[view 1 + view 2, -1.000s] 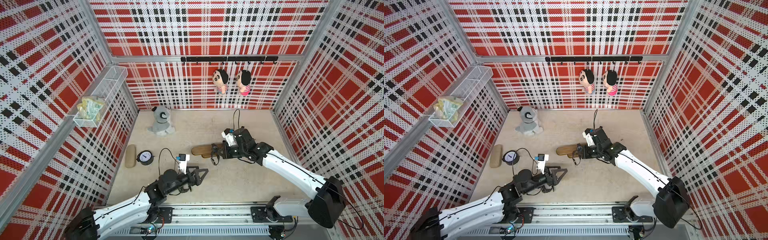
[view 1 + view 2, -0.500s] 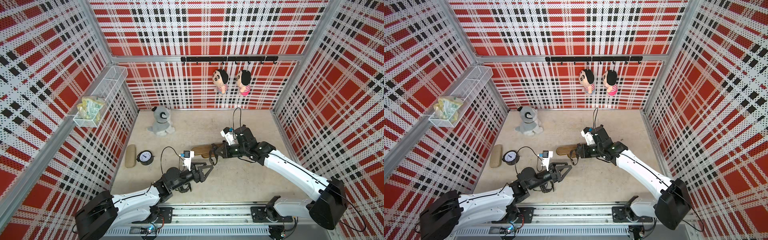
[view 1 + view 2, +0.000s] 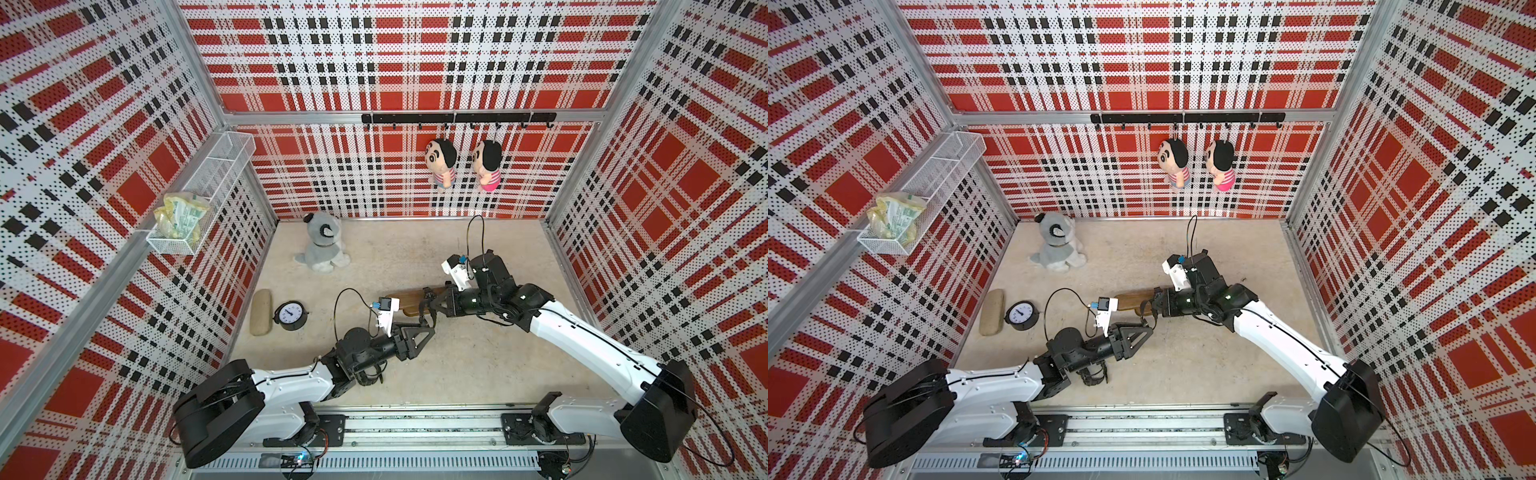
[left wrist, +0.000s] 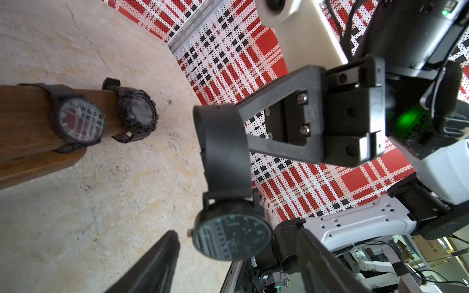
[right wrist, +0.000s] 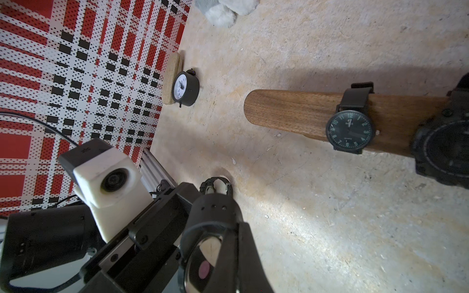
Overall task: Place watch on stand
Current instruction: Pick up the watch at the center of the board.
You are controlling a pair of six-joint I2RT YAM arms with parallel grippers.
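Observation:
A black watch [image 4: 232, 236] hangs by its strap from my right gripper [image 5: 228, 253], which is shut on the strap; the steel case back shows in the right wrist view. My left gripper [image 4: 236, 266] is open, its fingers [image 4: 152, 266] standing either side of the hanging dial with a gap. In both top views the two grippers meet just in front of the brown wooden stand [image 3: 409, 301] [image 3: 1129, 300]. The stand's bar [image 5: 291, 111] carries a green-dial watch [image 5: 350, 130] and a chunky black watch [image 5: 444, 149].
A black alarm clock [image 3: 291, 316] and a beige oblong case [image 3: 260, 311] sit by the left wall. A plush dog [image 3: 322, 247] sits at the back left. Another black watch [image 3: 1092, 374] lies on the floor under my left arm. Two dolls [image 3: 440, 162] hang on the back wall.
My left arm has reached forward and right up to the hanging watch, and its jaws have narrowed around the dial. The right gripper has stayed shut and hardly moved.

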